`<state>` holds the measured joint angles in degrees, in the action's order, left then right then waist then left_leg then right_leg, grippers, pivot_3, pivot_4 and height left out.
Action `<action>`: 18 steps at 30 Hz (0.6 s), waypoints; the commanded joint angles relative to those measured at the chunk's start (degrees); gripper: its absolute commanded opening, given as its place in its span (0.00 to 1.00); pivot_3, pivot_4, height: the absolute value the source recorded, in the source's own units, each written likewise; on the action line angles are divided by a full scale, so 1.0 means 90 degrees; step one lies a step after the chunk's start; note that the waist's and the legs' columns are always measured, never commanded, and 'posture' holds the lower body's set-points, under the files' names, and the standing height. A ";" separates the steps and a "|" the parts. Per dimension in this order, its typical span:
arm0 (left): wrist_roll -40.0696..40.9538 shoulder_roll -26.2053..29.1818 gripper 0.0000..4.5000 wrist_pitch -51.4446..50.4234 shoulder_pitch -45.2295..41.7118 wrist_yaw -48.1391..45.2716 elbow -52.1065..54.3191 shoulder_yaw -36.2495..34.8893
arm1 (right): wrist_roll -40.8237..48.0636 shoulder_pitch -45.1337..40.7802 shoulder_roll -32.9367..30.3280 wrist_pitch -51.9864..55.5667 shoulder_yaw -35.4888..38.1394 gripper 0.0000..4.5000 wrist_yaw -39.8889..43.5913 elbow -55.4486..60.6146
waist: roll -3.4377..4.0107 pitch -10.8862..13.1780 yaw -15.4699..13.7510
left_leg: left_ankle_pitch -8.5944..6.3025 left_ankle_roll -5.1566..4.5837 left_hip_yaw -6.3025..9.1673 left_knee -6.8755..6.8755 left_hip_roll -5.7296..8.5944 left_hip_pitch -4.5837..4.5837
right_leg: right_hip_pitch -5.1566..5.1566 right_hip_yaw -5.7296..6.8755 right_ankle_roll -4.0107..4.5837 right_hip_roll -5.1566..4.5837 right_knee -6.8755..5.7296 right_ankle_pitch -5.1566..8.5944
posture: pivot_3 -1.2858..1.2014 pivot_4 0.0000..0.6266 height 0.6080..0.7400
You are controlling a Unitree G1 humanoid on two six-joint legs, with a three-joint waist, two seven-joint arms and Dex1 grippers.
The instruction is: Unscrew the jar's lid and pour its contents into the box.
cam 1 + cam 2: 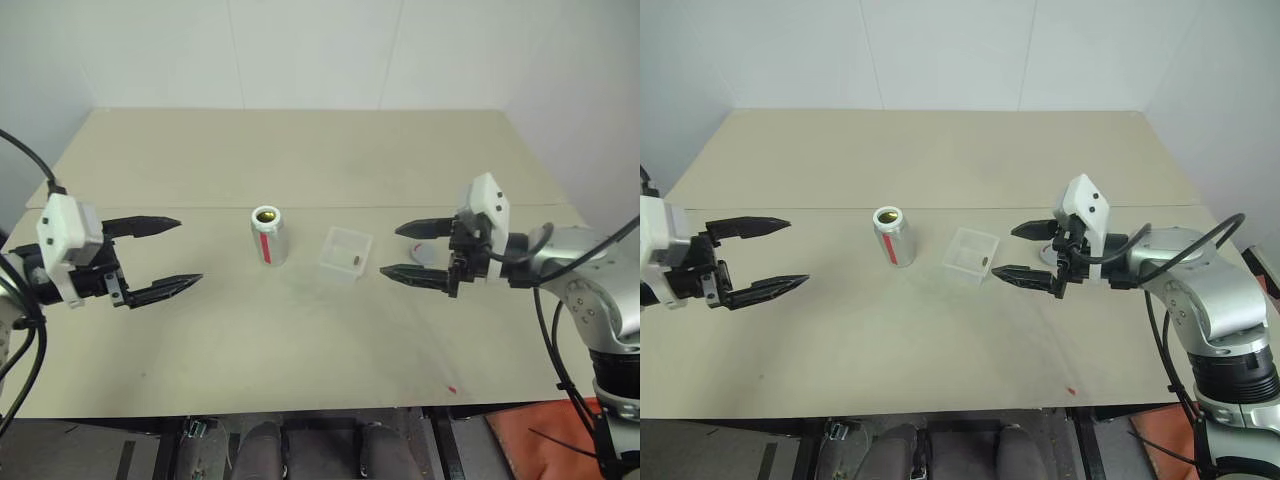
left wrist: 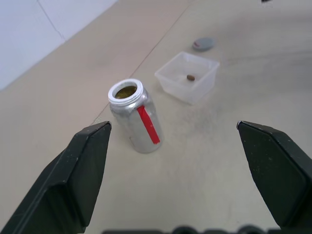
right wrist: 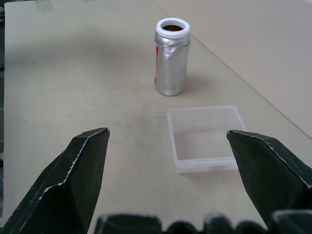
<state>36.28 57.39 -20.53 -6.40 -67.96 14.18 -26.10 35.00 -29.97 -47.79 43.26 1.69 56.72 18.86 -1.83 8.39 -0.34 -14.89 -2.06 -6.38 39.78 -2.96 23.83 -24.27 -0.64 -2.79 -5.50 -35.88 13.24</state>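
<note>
Both grippers hang near, jaws wide and empty: left gripper (image 1: 155, 257) far left of the things, right gripper (image 1: 412, 250) just right of the box. Table (image 1: 300, 150) pale, bare at the far end. Jar (image 1: 268, 236) upright mid-table, mouth uncapped, left of the box (image 1: 346, 254), close but apart. Lid (image 2: 203, 44) lies flat on the table beyond the box, under the right gripper. Piece (image 2: 190, 77) already sits in the box, so the pour looks done. Risk: right fingers low beside the light box; a careless sweep could knock it or tip the jar.
</note>
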 commanded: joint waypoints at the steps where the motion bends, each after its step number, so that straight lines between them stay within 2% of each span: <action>1: 0.0154 0.0030 0.99 -0.0140 0.0065 0.0140 0.0300 -0.0288 | -0.0016 0.0017 -0.0074 -0.0228 0.0226 1.00 0.0044 0.0085 | 0.0000 0.0000 0.0003 | 0.0000 0.0000 0.0000 0.0001 0.0000 0.0000 | 0.0000 0.0000 0.0000 0.0000 0.0000 0.0000 | 0.52 0.24 1.00; 18: 0.0473 -0.0381 0.99 -0.0557 0.0388 0.1015 0.1136 -0.0490 | 0.0085 0.0100 0.0178 -0.0184 0.0179 1.00 -0.0221 0.0345 | 0.0000 0.0000 0.0001 | 0.0000 0.0001 -0.0001 0.0000 0.0000 -0.0001 | 0.0000 -0.0003 0.0000 0.0000 -0.0001 0.0000 | 0.52 0.24 1.00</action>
<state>39.44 53.83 -25.42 -2.49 -59.37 22.83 -28.14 35.00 -28.68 -46.06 42.32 1.71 54.97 19.82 -1.84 8.39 -0.33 -14.89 -2.06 -6.39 39.78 -2.95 23.83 -24.28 -0.68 -2.79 -5.50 -35.89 13.24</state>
